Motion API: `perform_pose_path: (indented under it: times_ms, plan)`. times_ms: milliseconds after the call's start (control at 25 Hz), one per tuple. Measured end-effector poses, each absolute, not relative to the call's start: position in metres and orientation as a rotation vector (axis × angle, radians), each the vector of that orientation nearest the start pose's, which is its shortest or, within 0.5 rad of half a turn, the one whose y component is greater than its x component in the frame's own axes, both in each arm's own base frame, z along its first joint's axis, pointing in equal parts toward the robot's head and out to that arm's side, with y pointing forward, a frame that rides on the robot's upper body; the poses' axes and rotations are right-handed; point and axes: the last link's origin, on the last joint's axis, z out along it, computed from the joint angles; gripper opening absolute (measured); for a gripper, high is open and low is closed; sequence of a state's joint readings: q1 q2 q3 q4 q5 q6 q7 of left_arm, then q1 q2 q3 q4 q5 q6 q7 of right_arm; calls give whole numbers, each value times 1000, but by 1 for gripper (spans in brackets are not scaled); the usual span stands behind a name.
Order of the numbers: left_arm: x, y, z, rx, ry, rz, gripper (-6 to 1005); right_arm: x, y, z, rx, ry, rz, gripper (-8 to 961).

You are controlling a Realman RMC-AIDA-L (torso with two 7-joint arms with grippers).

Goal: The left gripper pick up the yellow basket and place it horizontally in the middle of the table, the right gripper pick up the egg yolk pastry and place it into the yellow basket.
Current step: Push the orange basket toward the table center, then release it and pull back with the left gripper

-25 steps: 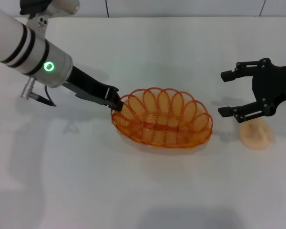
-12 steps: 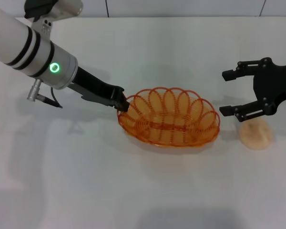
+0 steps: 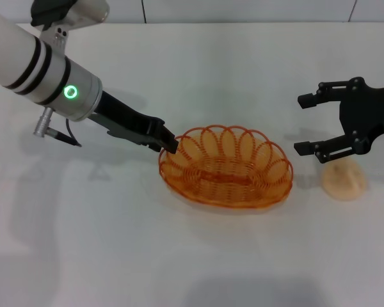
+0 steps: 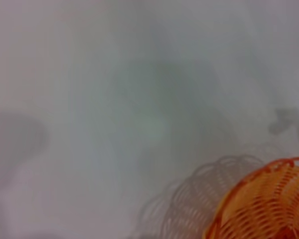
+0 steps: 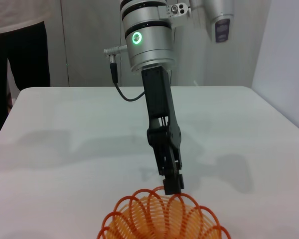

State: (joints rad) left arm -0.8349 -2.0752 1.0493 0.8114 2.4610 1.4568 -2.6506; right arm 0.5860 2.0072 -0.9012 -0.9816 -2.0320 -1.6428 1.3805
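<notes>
The yellow basket (image 3: 225, 167) lies lengthwise near the middle of the table (image 3: 198, 256). My left gripper (image 3: 168, 142) is shut on the basket's left rim. In the right wrist view the left gripper (image 5: 172, 184) pinches the basket's far rim (image 5: 162, 219). The left wrist view shows one end of the basket (image 4: 264, 204). My right gripper (image 3: 299, 125) is open and empty, hovering just right of the basket. The egg yolk pastry (image 3: 344, 179) sits on the table below and right of the right gripper's lower finger, apart from it.
The table's far edge (image 3: 243, 23) meets a wall at the back. In the right wrist view a person in a pale top and dark trousers (image 5: 20, 45) stands beyond the table's far corner.
My left gripper has moved right and a little toward me with the basket, so the basket now lies closer to the pastry. The right gripper and pastry have not moved.
</notes>
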Motion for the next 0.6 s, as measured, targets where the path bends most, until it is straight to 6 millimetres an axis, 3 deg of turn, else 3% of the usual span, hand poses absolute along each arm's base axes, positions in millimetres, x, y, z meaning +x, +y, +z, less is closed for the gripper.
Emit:
perform_pose_path:
  times_ms: [160, 240, 360, 480, 600]
  plan:
    - [-191, 387, -25, -2509, -1582, 185, 227, 211, 357, 45, -2896, 34, 364, 854]
    - [-191, 388, -22, -2509, -1578, 189, 430, 212, 356, 45, -2895, 42, 366, 854]
    - [-193, 389, -17, -2510, -1570, 193, 553, 213, 355, 46, -2894, 55, 370, 853]
    - [-199, 390, 3, -2512, -1481, 157, 676, 214, 354, 46, -2893, 74, 374, 853]
    - [-207, 389, 26, -2492, -1362, 41, 682, 216, 353, 46, -2891, 102, 375, 853]
